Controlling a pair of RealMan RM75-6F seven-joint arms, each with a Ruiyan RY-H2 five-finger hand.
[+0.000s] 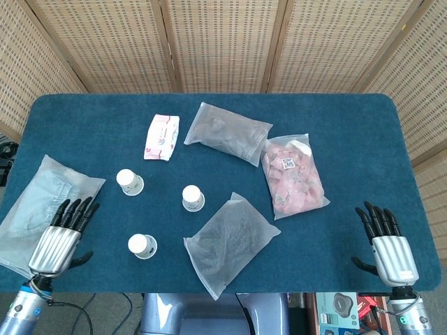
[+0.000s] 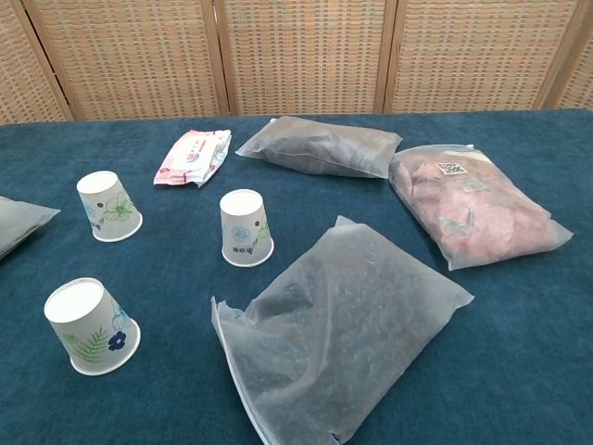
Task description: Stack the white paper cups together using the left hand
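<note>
Three white paper cups with flower prints stand upside down on the blue table (image 1: 349, 125): the near cup (image 1: 142, 246) (image 2: 90, 326), the far left cup (image 1: 129, 181) (image 2: 108, 206) and the middle cup (image 1: 193, 197) (image 2: 246, 228). My left hand (image 1: 61, 234) hovers at the table's front left, open with fingers spread, a short way left of the near cup. Off the front right corner my right hand (image 1: 385, 241) is open and holds nothing. Neither hand shows in the chest view.
A grey bag (image 1: 229, 241) lies right of the cups, and another grey bag (image 1: 227, 131) lies at the back. A pink-filled bag (image 1: 293, 174) is at the right, a wipes pack (image 1: 162, 136) behind the cups, a pale bag (image 1: 42, 202) under my left hand.
</note>
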